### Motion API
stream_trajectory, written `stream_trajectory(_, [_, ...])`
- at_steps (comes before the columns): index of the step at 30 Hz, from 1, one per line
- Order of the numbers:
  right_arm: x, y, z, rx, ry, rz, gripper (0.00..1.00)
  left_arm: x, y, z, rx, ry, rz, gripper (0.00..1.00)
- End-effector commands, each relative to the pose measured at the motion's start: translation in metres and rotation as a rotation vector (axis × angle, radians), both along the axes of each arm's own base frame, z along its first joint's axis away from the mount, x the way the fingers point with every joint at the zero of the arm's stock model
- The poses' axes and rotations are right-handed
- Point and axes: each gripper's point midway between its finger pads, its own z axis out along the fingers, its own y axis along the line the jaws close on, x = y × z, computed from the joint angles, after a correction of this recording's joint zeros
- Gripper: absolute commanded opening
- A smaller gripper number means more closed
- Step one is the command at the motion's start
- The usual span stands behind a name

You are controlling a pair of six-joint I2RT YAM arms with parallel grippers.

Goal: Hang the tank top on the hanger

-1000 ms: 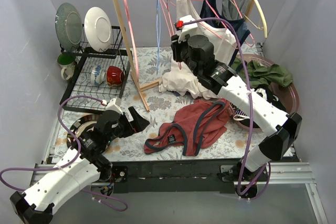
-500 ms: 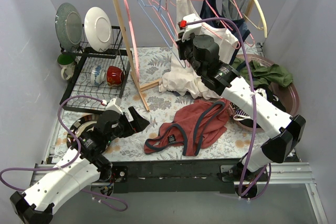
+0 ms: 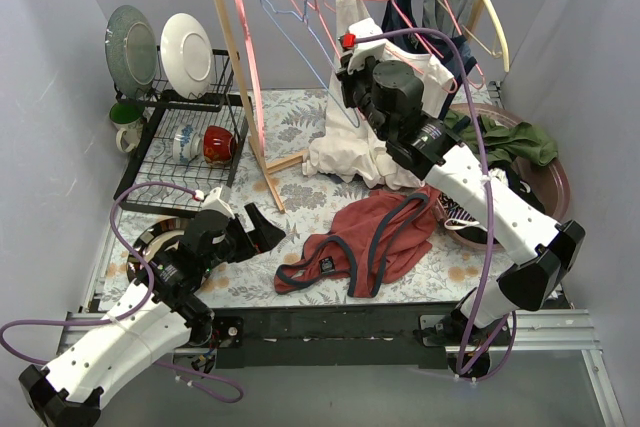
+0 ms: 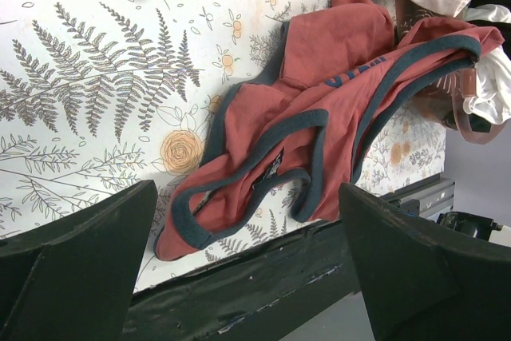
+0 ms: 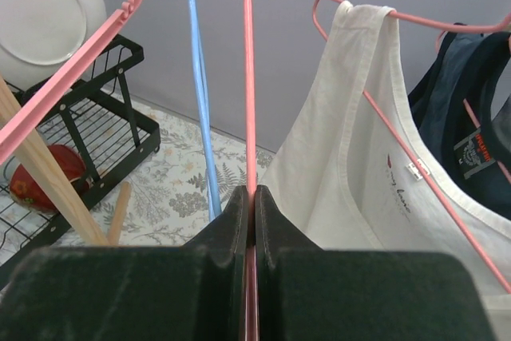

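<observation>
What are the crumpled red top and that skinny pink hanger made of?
The red top looks like soft matte knit cloth, likely cotton: it lies limp and creased, with dark navy binding. The pink hanger looks like thin wire, probably plastic-coated: slim, straight, evenly smooth pink.

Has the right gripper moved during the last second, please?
Yes, the right gripper, clamping the pink wire hanger, shifted slightly rightward, away from the wooden rack post.
</observation>
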Motion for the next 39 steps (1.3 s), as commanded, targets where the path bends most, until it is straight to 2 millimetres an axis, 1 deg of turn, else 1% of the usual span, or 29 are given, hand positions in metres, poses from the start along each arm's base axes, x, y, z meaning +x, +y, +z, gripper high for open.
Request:
stream_trajectory(1, [-0.002,-0.011,0.067,0.103,-0.156,-0.030,0.01,0.001,-0.002,0.012,-0.014,-0.029,-0.012,0.98])
stream_trajectory(3, [-0.003,-0.013,0.069,0.097,-0.163,-0.031,0.01,0.001,-0.002,0.012,-0.016,-0.028,-0.011,0.98])
stream_trajectory(7, [-0.005,-0.016,0.066,0.079,-0.165,-0.033,0.01,0.001,-0.002,0.012,-0.016,-0.026,-0.012,0.98])
stream_trajectory(11, [-0.008,-0.020,0.057,0.035,-0.172,-0.033,0.01,0.001,-0.003,0.011,-0.014,-0.022,-0.015,0.98])
stream_trajectory(14, [-0.007,-0.027,0.055,-0.010,-0.204,-0.059,0.01,0.001,-0.003,0.010,-0.013,-0.021,-0.019,0.98])
stream_trajectory(16, [-0.006,-0.031,0.059,-0.039,-0.237,-0.075,0.01,0.001,-0.003,0.010,-0.012,-0.020,-0.019,0.98])
stream_trajectory(18, [-0.006,-0.034,0.059,-0.079,-0.259,-0.084,0.01,0.001,-0.003,0.010,-0.013,-0.021,-0.019,0.98])
stream_trajectory(20, [-0.005,-0.037,0.064,-0.091,-0.291,-0.102,0.01,0.001,-0.003,0.011,-0.014,-0.020,-0.018,0.98])
stream_trajectory(21, [-0.005,-0.038,0.062,-0.104,-0.298,-0.112,0.01,0.001,-0.004,0.010,-0.013,-0.019,-0.018,0.98])
stream_trajectory(23, [-0.004,-0.043,0.070,-0.123,-0.340,-0.133,0.01,0.001,-0.004,0.010,-0.013,-0.019,-0.020,0.98])
stream_trajectory(28, [-0.006,-0.040,0.074,-0.174,-0.382,-0.127,0.01,0.001,-0.004,0.009,-0.008,-0.013,-0.020,0.98])
stream_trajectory(32, [-0.010,-0.035,0.066,-0.217,-0.384,-0.099,0.01,0.001,-0.004,0.009,-0.010,-0.017,-0.022,0.98])
stream_trajectory(36, [-0.014,-0.039,0.066,-0.219,-0.375,-0.096,0.01,0.001,-0.006,0.008,-0.013,-0.015,-0.027,0.98])
stream_trajectory(37, [-0.015,-0.039,0.067,-0.217,-0.370,-0.092,0.01,0.001,-0.006,0.007,-0.011,-0.013,-0.029,0.98])
stream_trajectory(39, [-0.019,-0.042,0.076,-0.197,-0.371,-0.087,0.01,0.001,-0.007,0.007,-0.009,-0.010,-0.035,0.98])
